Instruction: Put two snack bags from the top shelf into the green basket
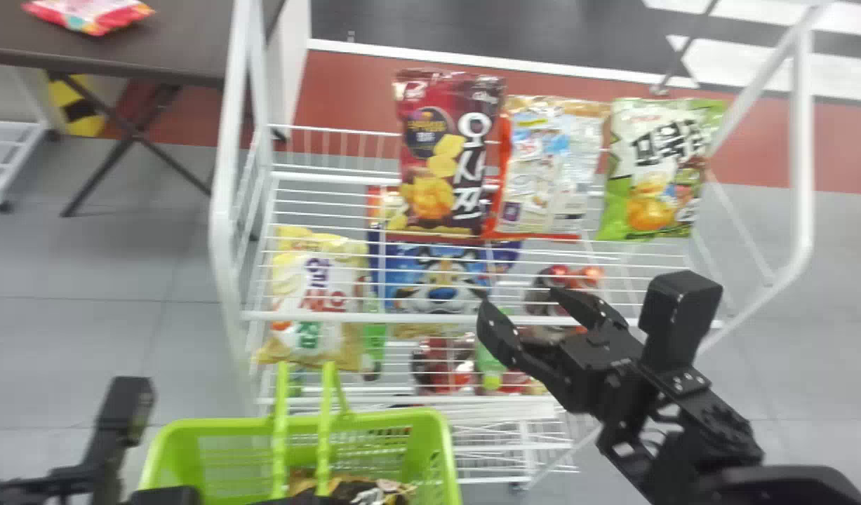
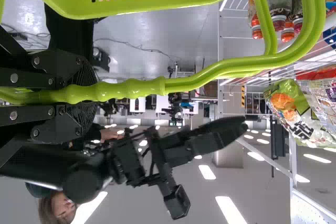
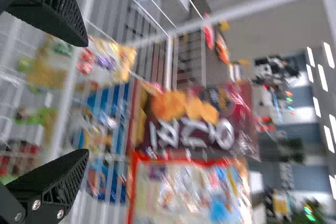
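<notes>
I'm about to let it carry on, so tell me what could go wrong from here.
The dark red bag is right against the orange-edged bag, so grasping one might drag or topple the other.

The open right gripper is close to the shelf's white front rail and could knock it going in.

The left gripper holds the green basket by its handle, so a dropped bag might make it swing.

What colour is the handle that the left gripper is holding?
The handle is bright lime green; it shows best in the left wrist view.
</notes>
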